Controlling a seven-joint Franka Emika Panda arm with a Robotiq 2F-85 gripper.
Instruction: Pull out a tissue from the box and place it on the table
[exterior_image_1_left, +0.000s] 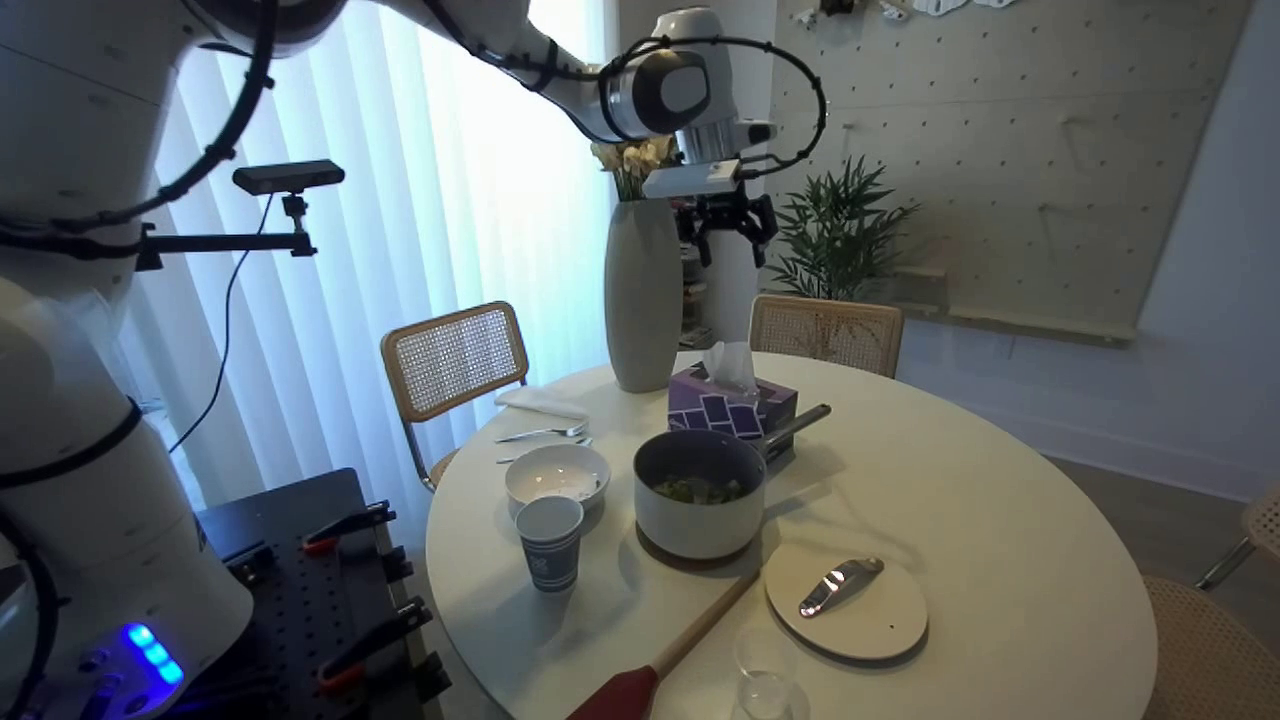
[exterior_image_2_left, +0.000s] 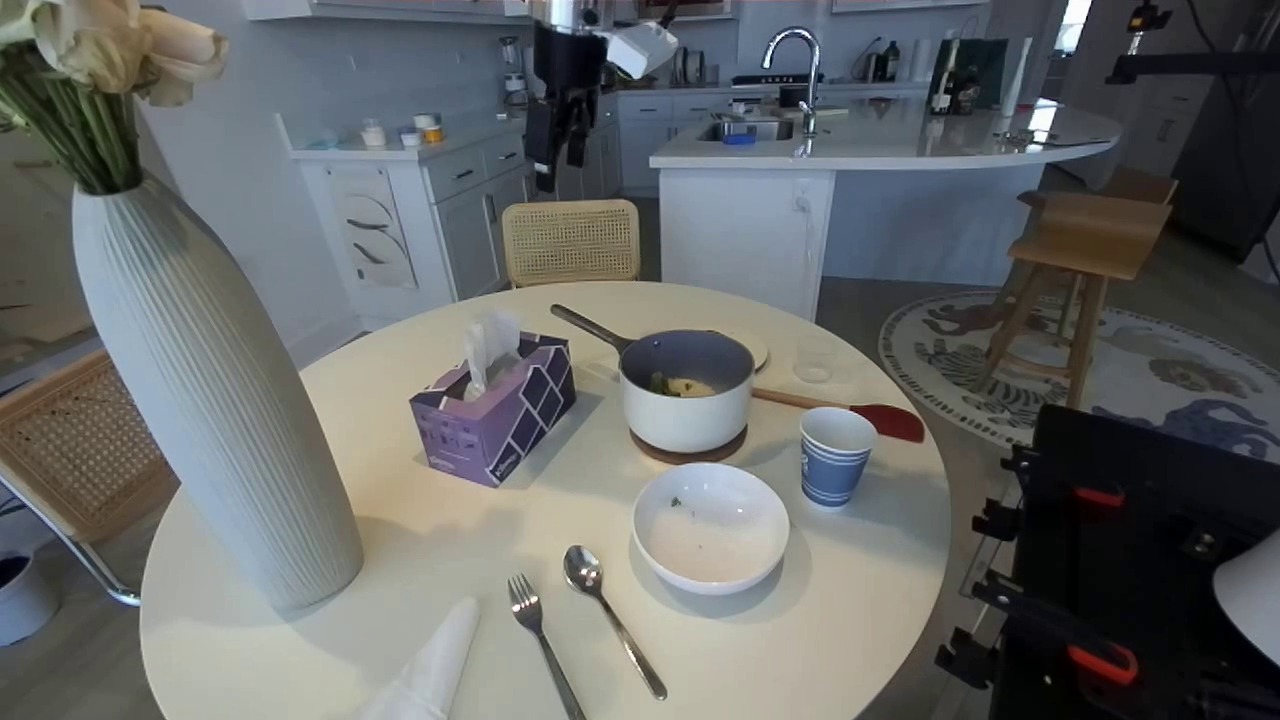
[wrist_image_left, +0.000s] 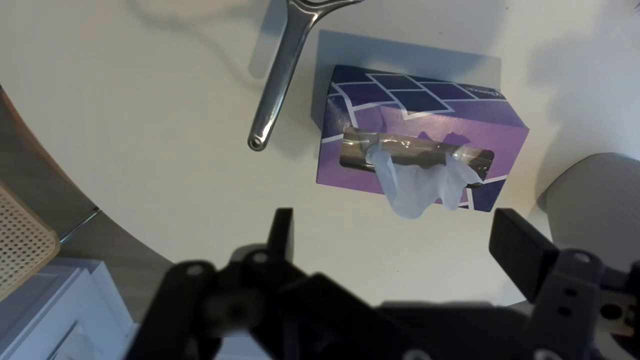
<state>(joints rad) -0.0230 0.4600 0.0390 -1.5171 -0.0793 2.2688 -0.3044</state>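
The tissue box (exterior_image_1_left: 712, 412) is purple-blue and stands on the white round table (exterior_image_1_left: 980, 500); it shows in both exterior views (exterior_image_2_left: 455, 435) and in the wrist view (wrist_image_left: 400, 117). A white tissue (exterior_image_1_left: 731, 368) sticks up crumpled from its slot. In the wrist view the tissue (wrist_image_left: 417, 187) droops over the box's lower edge; it also shows in an exterior view (exterior_image_2_left: 491, 348). My gripper (exterior_image_1_left: 733, 255) is open and empty, high above the box and apart from the tissue. In the wrist view its fingers (wrist_image_left: 394, 222) are wide apart, below the box in the picture.
A tall vase (exterior_image_2_left: 215, 400) stands beside the box. The pot (exterior_image_1_left: 700, 515) is close to the box, its handle (wrist_image_left: 280, 85) pointing past it. A bowl (exterior_image_2_left: 710, 530), cup (exterior_image_2_left: 835, 465), red spatula (exterior_image_1_left: 625, 690), round plate (exterior_image_1_left: 880, 620), glass (exterior_image_1_left: 765, 690), fork and spoon lie around.
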